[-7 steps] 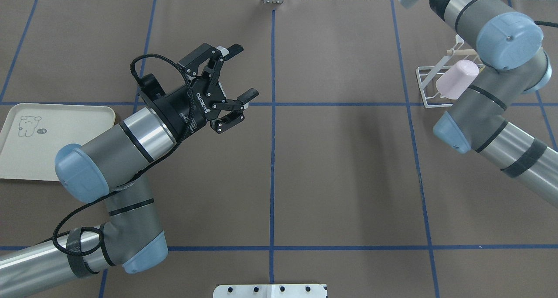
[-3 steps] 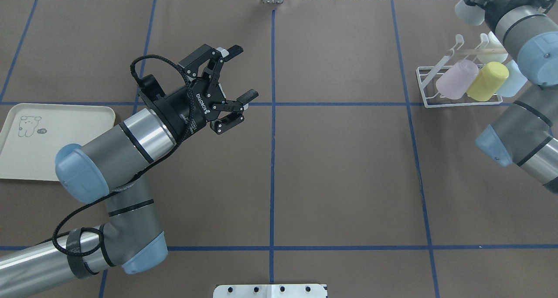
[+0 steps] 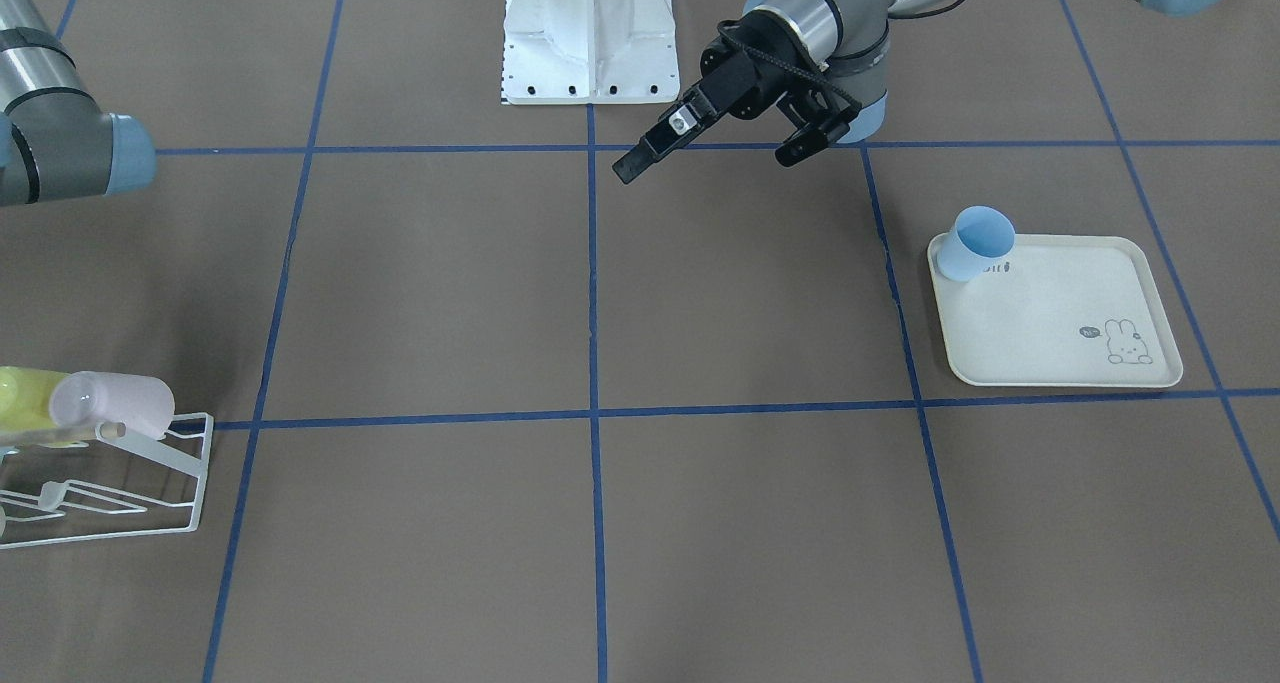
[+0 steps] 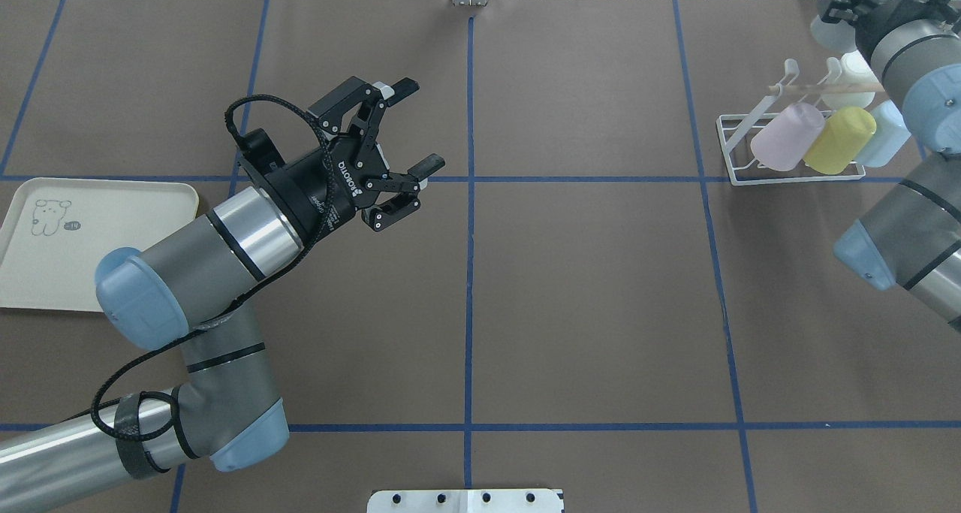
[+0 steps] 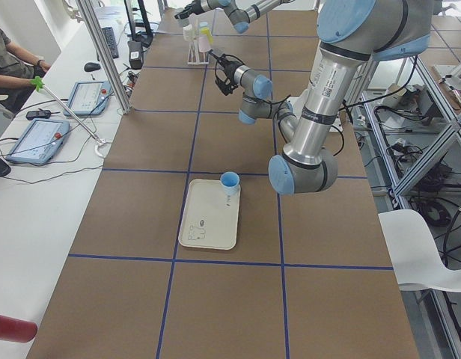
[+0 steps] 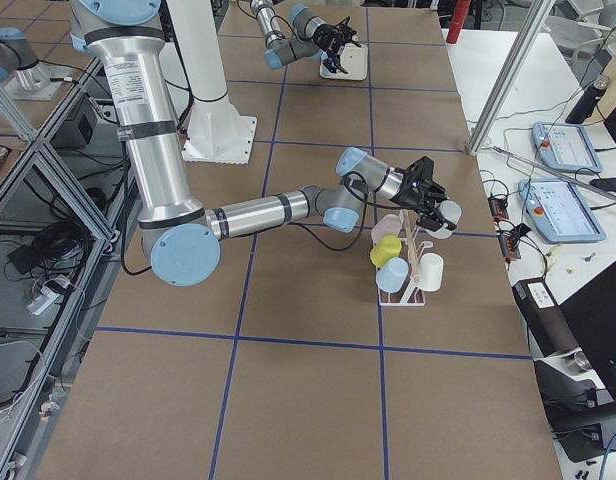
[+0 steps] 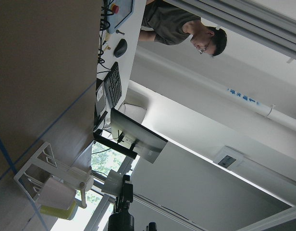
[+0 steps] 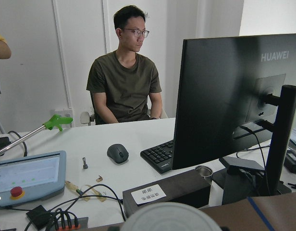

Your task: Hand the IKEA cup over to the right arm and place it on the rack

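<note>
By the rack [image 4: 725,149], outstretched right gripper [image 6: 431,203] tight on white cup [image 6: 446,216]; left gripper [image 4: 419,122] spread.

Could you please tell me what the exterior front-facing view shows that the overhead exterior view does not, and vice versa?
Only the front-facing view shows the light blue plastic cup on a corner of the cream rabbit-print tray; overhead, the left arm's elbow covers that corner. Only the overhead view shows the right gripper, closed around a whitish cup. Both show the tray, the open, empty left gripper, the white wire rack, and its pink cup and yellow cup.
</note>
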`<state>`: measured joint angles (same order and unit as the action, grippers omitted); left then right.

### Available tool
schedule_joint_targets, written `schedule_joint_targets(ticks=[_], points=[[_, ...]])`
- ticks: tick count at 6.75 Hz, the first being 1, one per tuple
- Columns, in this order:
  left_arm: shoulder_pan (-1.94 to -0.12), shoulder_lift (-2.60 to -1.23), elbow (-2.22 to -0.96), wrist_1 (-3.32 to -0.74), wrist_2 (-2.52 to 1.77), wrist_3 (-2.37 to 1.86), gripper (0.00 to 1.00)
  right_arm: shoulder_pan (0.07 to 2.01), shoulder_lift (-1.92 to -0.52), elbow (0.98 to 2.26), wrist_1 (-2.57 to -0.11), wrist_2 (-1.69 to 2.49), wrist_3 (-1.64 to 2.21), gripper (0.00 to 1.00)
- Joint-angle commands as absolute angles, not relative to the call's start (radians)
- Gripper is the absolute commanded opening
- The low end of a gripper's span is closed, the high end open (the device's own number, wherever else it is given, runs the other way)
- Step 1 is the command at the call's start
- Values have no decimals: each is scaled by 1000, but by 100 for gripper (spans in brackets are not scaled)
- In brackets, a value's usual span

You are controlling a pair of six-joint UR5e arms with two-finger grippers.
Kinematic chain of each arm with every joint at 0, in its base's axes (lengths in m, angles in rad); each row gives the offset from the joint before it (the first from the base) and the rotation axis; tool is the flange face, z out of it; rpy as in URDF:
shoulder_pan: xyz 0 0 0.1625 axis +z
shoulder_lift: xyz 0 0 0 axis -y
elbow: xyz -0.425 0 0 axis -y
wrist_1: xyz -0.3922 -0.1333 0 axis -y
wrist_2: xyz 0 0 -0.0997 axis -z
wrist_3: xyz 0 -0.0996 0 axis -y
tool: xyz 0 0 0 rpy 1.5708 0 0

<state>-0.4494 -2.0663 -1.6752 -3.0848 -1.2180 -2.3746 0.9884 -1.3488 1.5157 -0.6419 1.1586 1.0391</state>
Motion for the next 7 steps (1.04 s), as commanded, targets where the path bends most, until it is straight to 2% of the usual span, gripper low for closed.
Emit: schedule_joint_targets(ticks=[1,7], points=[[-449,-2066,-1672,-3086,-1218,-2375,100,989,-1344,1480,-643,1160,1028,0],[-448,-2065,-1667,-3088,-1218,-2375,100,936,-1351,1456,-643,1158,1031,0]])
